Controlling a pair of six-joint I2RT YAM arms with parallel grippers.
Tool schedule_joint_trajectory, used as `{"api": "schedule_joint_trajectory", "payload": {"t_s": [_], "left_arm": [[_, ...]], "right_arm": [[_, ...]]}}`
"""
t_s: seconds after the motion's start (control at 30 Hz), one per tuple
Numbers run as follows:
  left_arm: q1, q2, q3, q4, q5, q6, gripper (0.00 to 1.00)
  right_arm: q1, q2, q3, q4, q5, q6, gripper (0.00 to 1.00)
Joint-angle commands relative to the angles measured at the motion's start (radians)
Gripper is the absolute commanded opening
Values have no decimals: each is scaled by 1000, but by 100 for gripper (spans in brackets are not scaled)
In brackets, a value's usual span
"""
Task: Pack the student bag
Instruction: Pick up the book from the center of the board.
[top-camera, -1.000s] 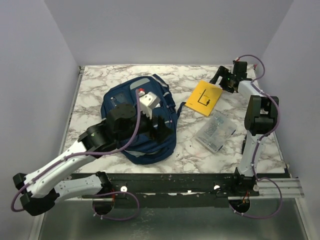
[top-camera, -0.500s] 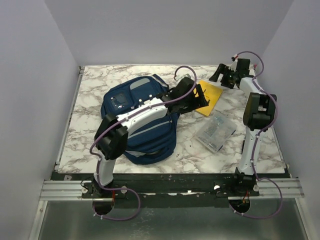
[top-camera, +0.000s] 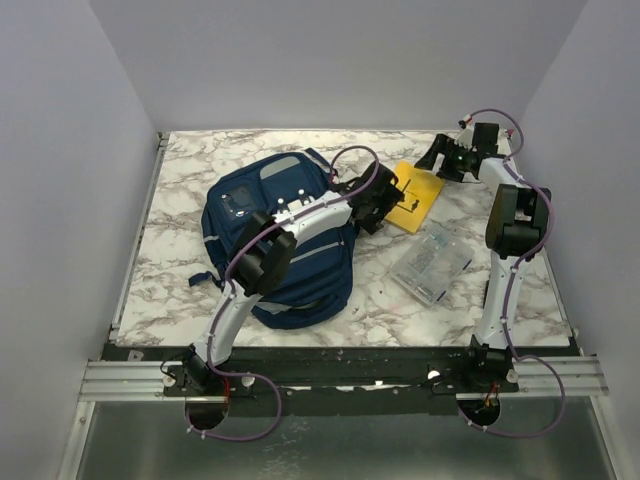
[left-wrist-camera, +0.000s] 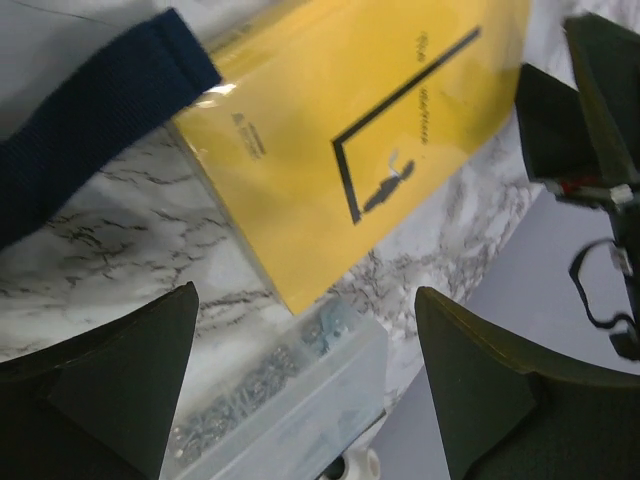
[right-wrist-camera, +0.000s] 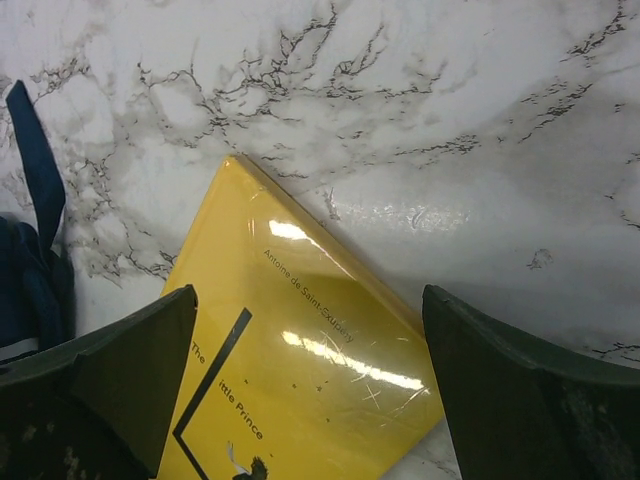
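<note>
The student bag (top-camera: 262, 225), a navy blue backpack, lies flat on the left half of the marble table; one of its straps (left-wrist-camera: 90, 110) reaches toward a yellow book (top-camera: 418, 196). My left arm stretches across the bag. Its gripper (top-camera: 390, 198) stands open at the book's near-left edge, with nothing between its fingers (left-wrist-camera: 110, 380). The left wrist view looks down on the book (left-wrist-camera: 370, 130). My right gripper (top-camera: 438, 156) hangs open over the book's far corner. In the right wrist view the book (right-wrist-camera: 300, 380) lies below and between the spread fingers (right-wrist-camera: 530, 390).
A clear plastic box (top-camera: 430, 262) of small metal parts lies just right of and nearer than the book; in the left wrist view this box (left-wrist-camera: 290, 400) is close under the jaws. Grey walls enclose the table on three sides.
My left arm has swung from high over the bag down and to the right, bringing its gripper to the book's edge. The right gripper has barely shifted.
</note>
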Motion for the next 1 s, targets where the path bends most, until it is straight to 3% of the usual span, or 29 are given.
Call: {"api": "schedule_joint_trajectory", "payload": {"t_s": [0.0,0.33,0.53,0.77,0.97], "left_arm": [[21,63,26,-19,23,-193,90],[43,50,-37,50,52,-258,88],[53,48,-55,85,92,-242,84],[43,17,40,97,118,1,73],[20,-85,49,66,105,133,72]], "right_arm": [[-6,38,3,-30,-67,2,96],[-7,-85,-231,-64,-200,30,89],[-7,-218,-410,44,-252,97,88],[-7,-268,-502,137,-328,168,87],[-6,-293,-559,205,-341,220,85]]}}
